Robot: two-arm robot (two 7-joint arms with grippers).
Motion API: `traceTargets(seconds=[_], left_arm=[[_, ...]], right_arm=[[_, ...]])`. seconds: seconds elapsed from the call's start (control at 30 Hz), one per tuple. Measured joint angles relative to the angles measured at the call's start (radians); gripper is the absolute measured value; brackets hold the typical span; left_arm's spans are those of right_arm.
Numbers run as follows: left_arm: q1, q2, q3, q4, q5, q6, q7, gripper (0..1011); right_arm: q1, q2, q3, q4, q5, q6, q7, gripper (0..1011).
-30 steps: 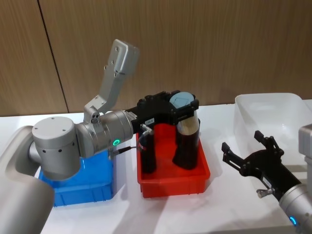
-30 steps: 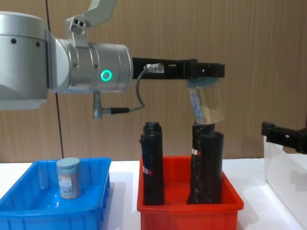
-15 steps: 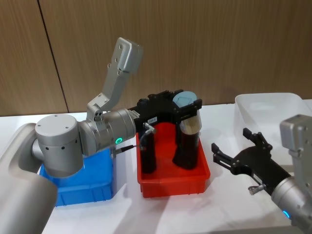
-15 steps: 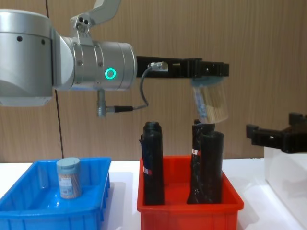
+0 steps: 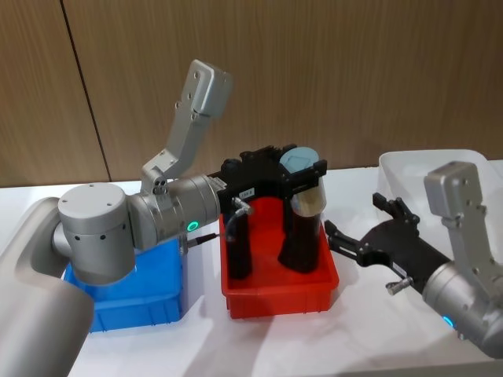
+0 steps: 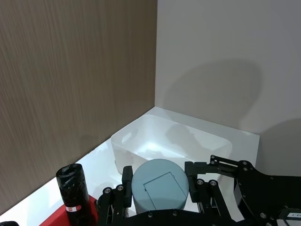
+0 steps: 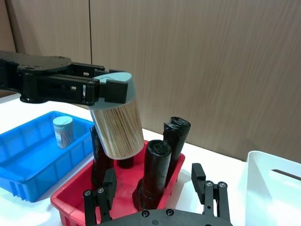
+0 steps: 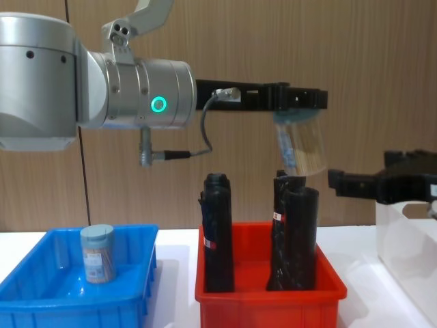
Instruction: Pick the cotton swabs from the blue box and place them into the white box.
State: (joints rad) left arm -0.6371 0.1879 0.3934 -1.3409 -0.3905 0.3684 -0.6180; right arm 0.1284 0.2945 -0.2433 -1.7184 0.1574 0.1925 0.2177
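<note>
My left gripper [image 5: 302, 171] is shut on the pale blue lid of a cotton swabs jar [image 5: 307, 199], which hangs tilted in the air above the red bin. The same jar [image 8: 304, 152] shows from the side, and its lid [image 6: 160, 184] sits between the fingers in the left wrist view. A second jar [image 8: 97, 253] stands upright in the blue box [image 8: 41, 301] at the left. The white box [image 5: 440, 169] stands at the far right. My right gripper [image 5: 363, 224] is open, between the red bin and the white box, just right of the held jar [image 7: 117, 125].
A red bin [image 5: 275, 294] in the middle holds tall black rolls [image 8: 217, 232] standing just under the held jar. A wooden wall closes the back. Bare white table lies in front of the bins.
My right gripper has moved left and up, from near the white box towards the red bin and the held jar. The left gripper with the jar has edged slightly right.
</note>
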Motion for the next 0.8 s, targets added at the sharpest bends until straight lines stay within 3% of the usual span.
traceTargets(seconds=[0.8], left_arm=[[-0.002,-0.001,0.000,0.002,0.000,0.000,-0.002,670]], right_arm=[[0.099,-0.045,-0.015,0.060,-0.005,0.049,0.108,1002]])
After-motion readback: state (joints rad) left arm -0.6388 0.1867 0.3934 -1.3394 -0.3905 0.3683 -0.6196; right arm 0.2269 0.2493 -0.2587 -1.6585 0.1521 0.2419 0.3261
